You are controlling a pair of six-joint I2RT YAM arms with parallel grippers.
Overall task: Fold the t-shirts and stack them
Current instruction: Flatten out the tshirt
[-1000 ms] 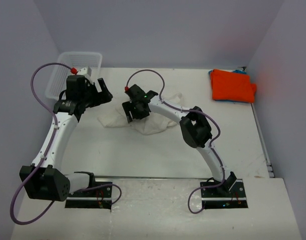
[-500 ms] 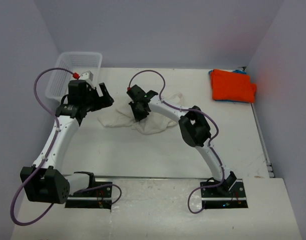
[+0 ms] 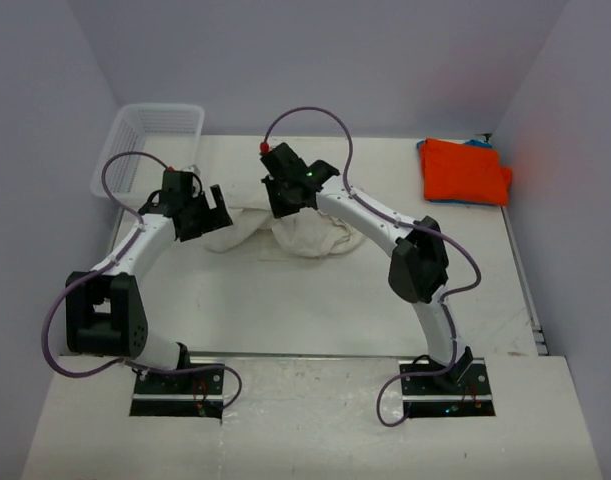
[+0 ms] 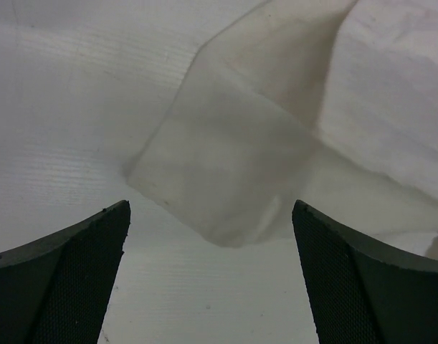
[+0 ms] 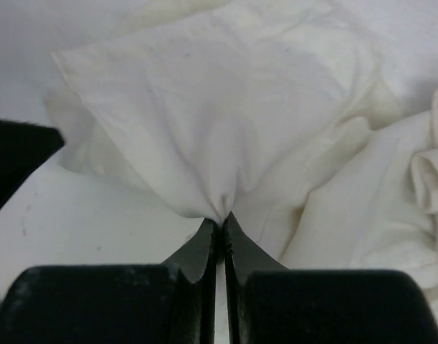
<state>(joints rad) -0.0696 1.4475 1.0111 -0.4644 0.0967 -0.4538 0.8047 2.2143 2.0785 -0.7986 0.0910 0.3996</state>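
Two tools meet at the cream t-shirt, which lies crumpled on the table just above the frame's centre. The right tool is clamped tight on a gathered fold of it, with cloth fanning out above the tips. The left tool hangs with its fingers spread wide over the shirt's left corner, gripping nothing. At upper right an orange t-shirt lies folded on a blue t-shirt, of which only an edge shows. A white mesh basket sits at upper left.

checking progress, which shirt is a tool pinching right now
The cream shirt, crumpled in the middle: the right tool is shut on a fold of it. The orange shirt lies folded at the far right.
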